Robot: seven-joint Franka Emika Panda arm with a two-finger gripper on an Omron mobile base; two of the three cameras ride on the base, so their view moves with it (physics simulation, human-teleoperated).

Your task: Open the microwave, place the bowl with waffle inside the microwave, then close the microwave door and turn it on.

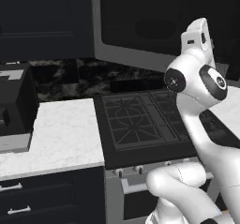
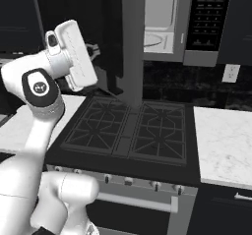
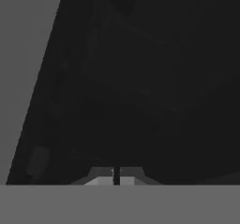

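Note:
The microwave (image 2: pixel 197 57) hangs above the stove, its light grey cavity and pale turntable (image 2: pixel 156 38) exposed. The microwave door (image 1: pixel 140 26) is partly open; in the right base view it shows its broad dark face with a grey strip at the right. My gripper (image 2: pixel 92 49) is held up close to the door's dark window, to the left of the door edge. In the hand view the fingertips (image 3: pixel 116 176) sit pressed together with nothing between them, facing dark glass and a grey frame strip (image 3: pixel 23 78). The bowl with waffle is out of view.
A black gas stove (image 1: pixel 140 120) with grates lies below the microwave. White counters flank it (image 1: pixel 61 134) (image 2: pixel 221 140). A small black boxy appliance (image 1: pixel 14 106) stands on the left counter. Dark cabinets (image 1: pixel 42 21) line the wall, and an outlet (image 2: pixel 230 73) sits at the right.

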